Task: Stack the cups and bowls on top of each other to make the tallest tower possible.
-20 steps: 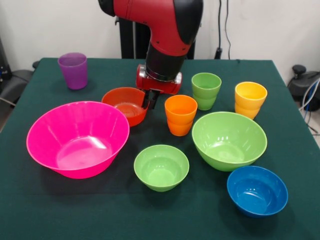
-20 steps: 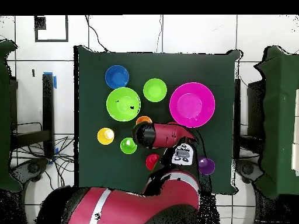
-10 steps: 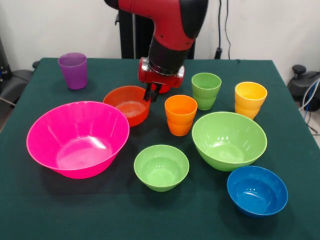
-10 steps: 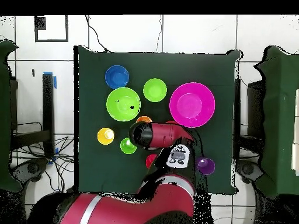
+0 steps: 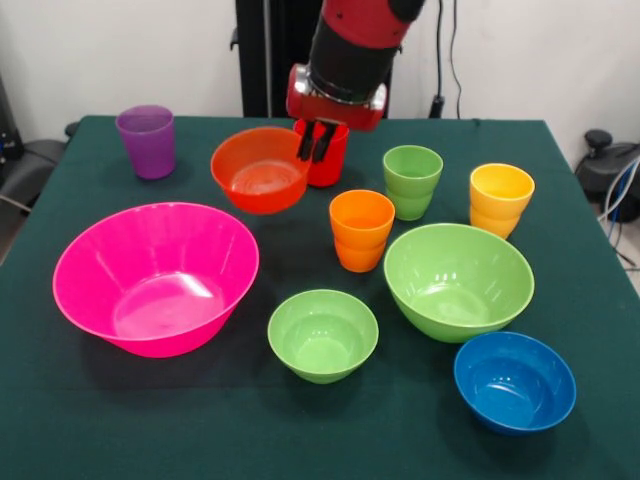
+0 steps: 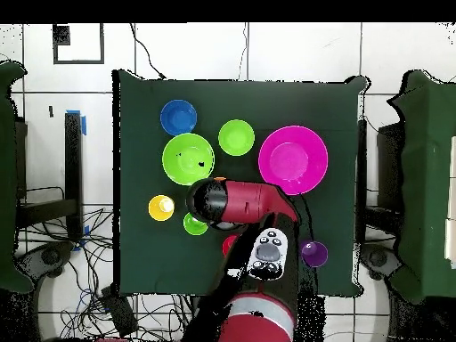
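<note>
– Right of the pink bowl, toward the front of the surface, what is free?

– The blue bowl sits farthest right of it and nearest the front. The small green bowl is just beside it, and the large green bowl lies beyond that one. All three stand apart, mouths up, with nothing stacked yet.

– And behind the pink bowl?

– The orange cup stands behind and to its right. Farther back, the red-orange bowl hangs clear of the surface, tipped a little. The end effector is pinched narrow on that bowl's right rim. A red cup stands close behind the fingers. I cannot tell whether they touch it.

– So which way does the held bowl travel?

– I judge the pink bowl the likely base, being the widest. It lies forward of the end effector and to the picture's left, so the move is a short diagonal toward the front. The bowl is round, so its turning matters little, but it should be levelled. The single arm reaches either way.
</note>
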Available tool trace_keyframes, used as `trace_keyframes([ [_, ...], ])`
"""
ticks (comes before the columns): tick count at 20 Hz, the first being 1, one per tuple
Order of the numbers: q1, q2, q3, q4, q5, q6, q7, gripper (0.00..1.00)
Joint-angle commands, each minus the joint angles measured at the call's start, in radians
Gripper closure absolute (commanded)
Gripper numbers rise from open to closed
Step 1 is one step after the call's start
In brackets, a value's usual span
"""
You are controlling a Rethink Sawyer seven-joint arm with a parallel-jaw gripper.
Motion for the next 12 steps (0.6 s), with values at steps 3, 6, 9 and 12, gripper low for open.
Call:
trace_keyframes([
  [3,0.019,-0.098,0.050,0.052,0.029,0.178,0.112,1.00],
  [6,0.032,-0.111,0.037,0.034,0.018,0.214,0.123,1.00],
  [9,0.041,-0.095,0.032,-0.004,0.015,0.225,0.146,1.00],
  [12,0.042,-0.060,0.031,-0.072,0.012,0.234,0.159,1.00],
])
